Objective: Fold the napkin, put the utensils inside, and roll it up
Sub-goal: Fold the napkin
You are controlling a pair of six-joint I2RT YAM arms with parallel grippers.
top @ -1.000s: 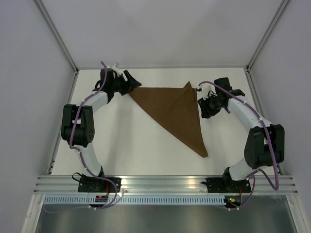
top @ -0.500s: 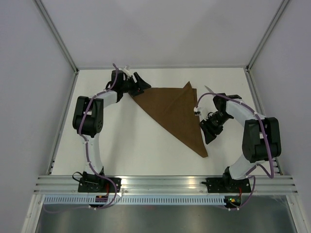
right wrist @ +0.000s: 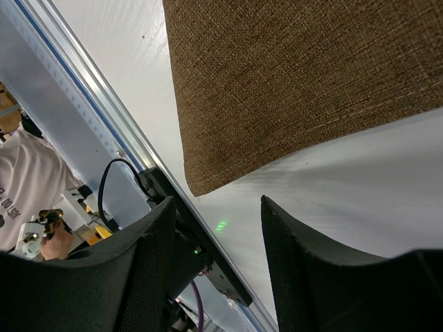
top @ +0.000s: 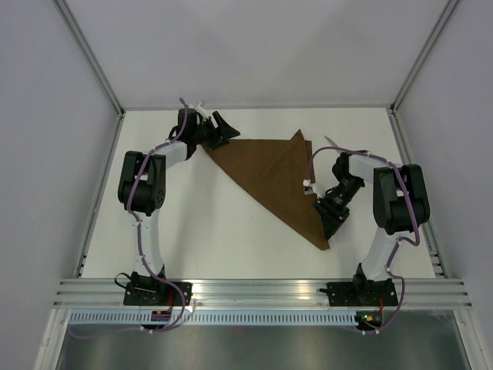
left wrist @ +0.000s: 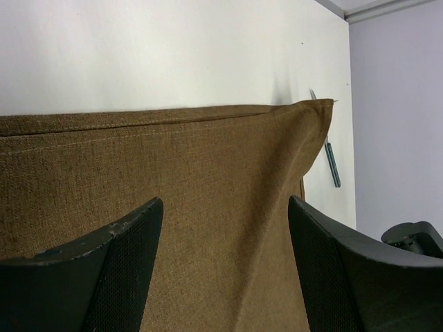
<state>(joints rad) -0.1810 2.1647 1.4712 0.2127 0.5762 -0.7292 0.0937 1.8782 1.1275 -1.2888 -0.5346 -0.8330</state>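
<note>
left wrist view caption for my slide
Open left claw over dark-brown woven cloth napkin, slim teal utensil past its corner.

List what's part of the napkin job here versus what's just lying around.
Job: napkin, folded into a triangle; teal utensil by its corner.
Not the job: table; aluminium rail; person in the right wrist view's background.

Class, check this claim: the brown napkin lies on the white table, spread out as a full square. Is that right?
No. The napkin lies on the white table folded into a triangle, not spread as a full square; the top external view shows it.
</note>
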